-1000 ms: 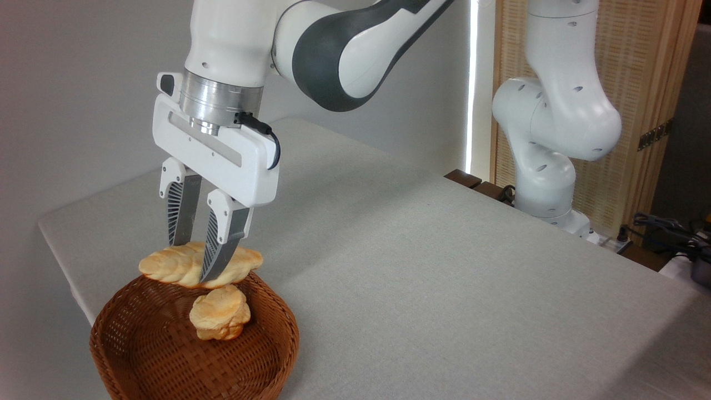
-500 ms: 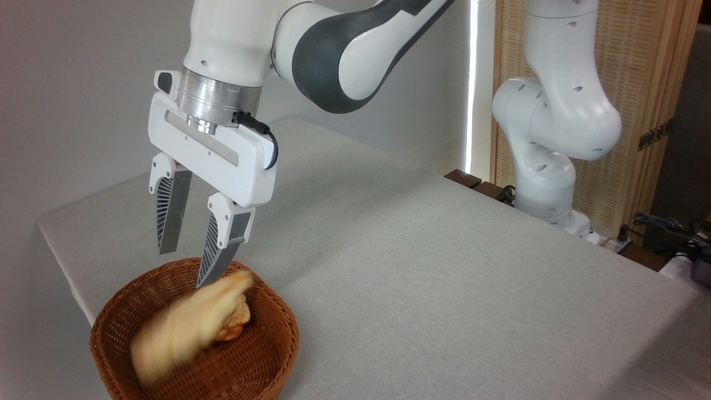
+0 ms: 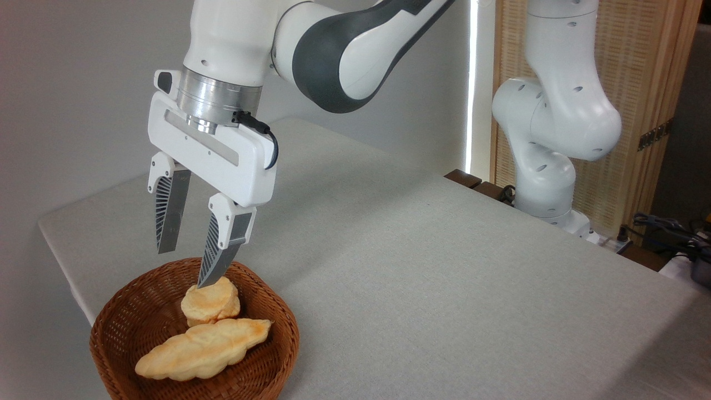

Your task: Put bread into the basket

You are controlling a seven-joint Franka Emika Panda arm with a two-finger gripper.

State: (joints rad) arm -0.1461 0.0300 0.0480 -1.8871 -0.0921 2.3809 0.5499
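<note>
End effector (image 3: 183,269) pointing downward, slightly tilted, with both ribbed fingers (image 3: 166,214) spread apart and gripping nothing. Left finger ending higher in the picture than the right one, whose tip shows lowest. Above the fingers, a white flat palm block set at a slant, lower toward the right, with a black cable looping at its right end. Above that, a silver wrist flange, then a white forearm link rising straight up. Up and to the right, a white and dark grey elbow joint; further right, the upright white base column.
</note>
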